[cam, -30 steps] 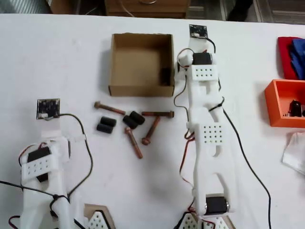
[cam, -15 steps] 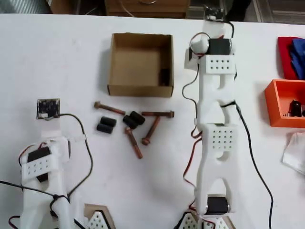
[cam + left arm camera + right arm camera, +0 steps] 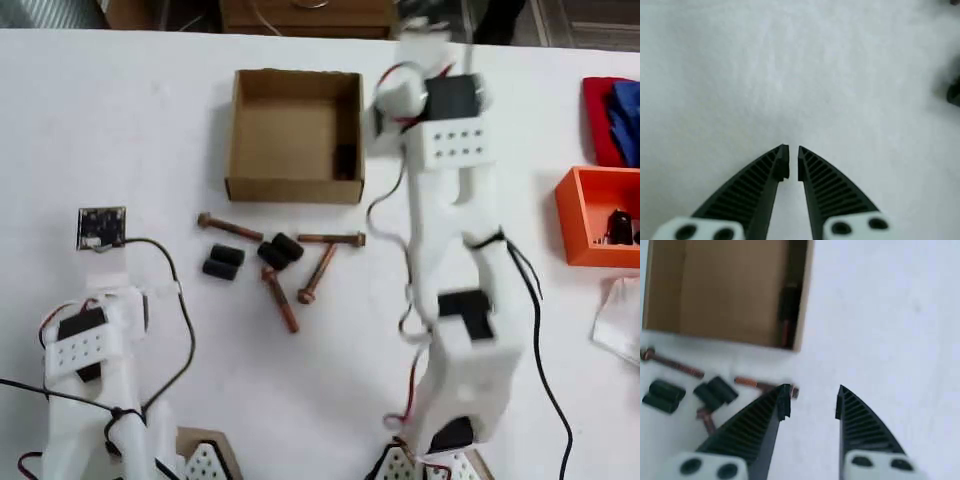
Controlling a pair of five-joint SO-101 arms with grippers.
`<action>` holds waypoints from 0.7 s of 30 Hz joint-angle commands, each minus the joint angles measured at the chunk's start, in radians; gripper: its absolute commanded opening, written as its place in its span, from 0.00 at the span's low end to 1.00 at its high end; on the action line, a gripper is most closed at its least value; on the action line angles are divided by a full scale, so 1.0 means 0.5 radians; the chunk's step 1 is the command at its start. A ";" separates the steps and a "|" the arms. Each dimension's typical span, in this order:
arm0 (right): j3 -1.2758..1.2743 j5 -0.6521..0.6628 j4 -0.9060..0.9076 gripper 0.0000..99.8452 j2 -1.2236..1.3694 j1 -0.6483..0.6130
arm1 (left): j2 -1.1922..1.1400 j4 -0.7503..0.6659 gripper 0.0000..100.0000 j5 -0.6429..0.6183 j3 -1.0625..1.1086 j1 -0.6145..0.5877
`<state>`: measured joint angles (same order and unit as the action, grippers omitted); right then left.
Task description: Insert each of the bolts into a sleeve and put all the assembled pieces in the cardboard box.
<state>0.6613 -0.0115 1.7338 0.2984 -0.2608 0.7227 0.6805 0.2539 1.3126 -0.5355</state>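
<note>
So, you have what looks like one assembled piece (image 3: 346,160) in the box (image 3: 290,188), four bolts (image 3: 330,239) and the sleeves (image 3: 222,262) lie loose near it, your right gripper (image 3: 812,402) gapes empty, and the left gripper (image 3: 792,162) is closed on nothing.

The cardboard box (image 3: 290,188) is brown and matt; the bolts (image 3: 282,300) are dull brown metal with rough threads; the sleeves (image 3: 227,253) are matt black; the tabletop (image 3: 150,130) is white and smooth; the fingers (image 3: 755,425) are ribbed black plastic.
</note>
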 commanded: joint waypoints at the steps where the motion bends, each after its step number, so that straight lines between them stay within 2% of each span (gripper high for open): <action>1: -0.810 0.015 -0.311 0.15 -0.318 -0.219 | 0.025 -0.031 0.06 0.009 -0.011 -0.006; 6: -1.372 0.037 -1.005 0.14 -0.327 -0.557 | 0.025 -0.031 0.06 0.009 -0.014 -0.006; 9: -1.491 0.255 -1.223 0.14 -0.327 -0.710 | 0.025 -0.031 0.06 0.006 -0.017 -0.018; 12: -1.516 0.390 -1.306 0.14 -0.327 -0.799 | 0.025 -0.040 0.06 0.003 -0.023 -0.055; 21: -1.501 0.405 -1.370 0.14 -0.078 -0.802 | 0.025 -0.074 0.06 0.000 -0.020 -0.083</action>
<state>-0.1028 0.1803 1.0648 0.2248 -0.6582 0.7227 0.6605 0.2539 1.3126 -0.5662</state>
